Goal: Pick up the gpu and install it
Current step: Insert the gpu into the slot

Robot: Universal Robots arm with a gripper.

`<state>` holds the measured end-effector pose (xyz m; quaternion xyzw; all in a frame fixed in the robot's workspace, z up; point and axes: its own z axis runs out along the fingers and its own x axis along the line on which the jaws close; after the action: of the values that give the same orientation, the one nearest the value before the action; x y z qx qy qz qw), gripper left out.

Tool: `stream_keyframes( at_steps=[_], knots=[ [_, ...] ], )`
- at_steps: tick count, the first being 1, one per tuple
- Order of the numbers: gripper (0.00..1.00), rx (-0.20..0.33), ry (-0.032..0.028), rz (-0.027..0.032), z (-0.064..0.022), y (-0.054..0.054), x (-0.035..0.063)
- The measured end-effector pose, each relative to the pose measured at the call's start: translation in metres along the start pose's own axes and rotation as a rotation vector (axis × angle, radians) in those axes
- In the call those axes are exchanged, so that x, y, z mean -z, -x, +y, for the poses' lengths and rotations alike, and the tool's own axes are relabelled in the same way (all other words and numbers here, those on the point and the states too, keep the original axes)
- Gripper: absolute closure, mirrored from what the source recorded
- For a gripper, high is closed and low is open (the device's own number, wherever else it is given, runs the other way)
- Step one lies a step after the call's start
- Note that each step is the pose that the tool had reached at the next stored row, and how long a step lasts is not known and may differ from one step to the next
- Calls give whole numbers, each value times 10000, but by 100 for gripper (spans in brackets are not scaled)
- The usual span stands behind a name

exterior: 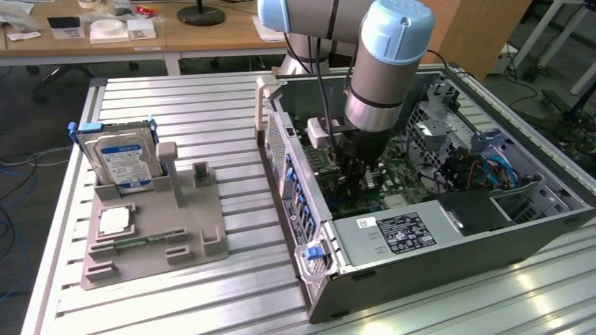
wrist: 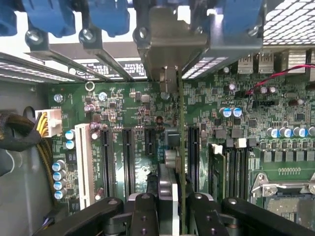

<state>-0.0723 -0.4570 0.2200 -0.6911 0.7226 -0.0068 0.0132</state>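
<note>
One arm reaches down into the open computer case (exterior: 437, 230) that lies on its side toward the table's (exterior: 186, 112) edge at the exterior view's right, and your hand (exterior: 359, 183) is deep inside it, just above the green motherboard (exterior: 396, 199). From the wrist view you can see the hand (wrist: 171, 209) pinching the gpu (wrist: 180, 147) between its two dark fingers (wrist: 142, 211), the card held edge-on so that it shows as a thin vertical strip running from the fingers up toward the case's rear wall. Its silvery metal end bracket (wrist: 170, 44) stands against the row of rear slot openings, among the blue retaining clips (wrist: 49, 17) there. The card's lower edge sits over the motherboard (wrist: 128, 128) in the band of long black expansion slots (wrist: 125, 157), next to a white slot (wrist: 84, 164); whether it is fully seated in a slot you cannot tell. Near the table's edge at the exterior view's left, a grey parts holder (exterior: 153, 237) rests flat on the ribbed surface. It carries a silver hard drive (exterior: 121, 159) with a blue and white label, standing upright at its back, a square processor chip (exterior: 114, 222) lying in a recess, and a narrow green memory stick (exterior: 139, 243) lying just in front of that chip. Inside the case, near its front corner, the power supply (exterior: 396, 234) shows its labelled face.
</note>
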Motion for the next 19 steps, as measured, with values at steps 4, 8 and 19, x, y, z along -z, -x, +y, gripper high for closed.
stream_keyframes(
  at_steps=[4,8,19],
  knots=[
    [72,1,1,1,0,0,1],
    [72,1,2,3,0,0,-3],
    [72,1,1,1,1,0,-36]
  ],
)
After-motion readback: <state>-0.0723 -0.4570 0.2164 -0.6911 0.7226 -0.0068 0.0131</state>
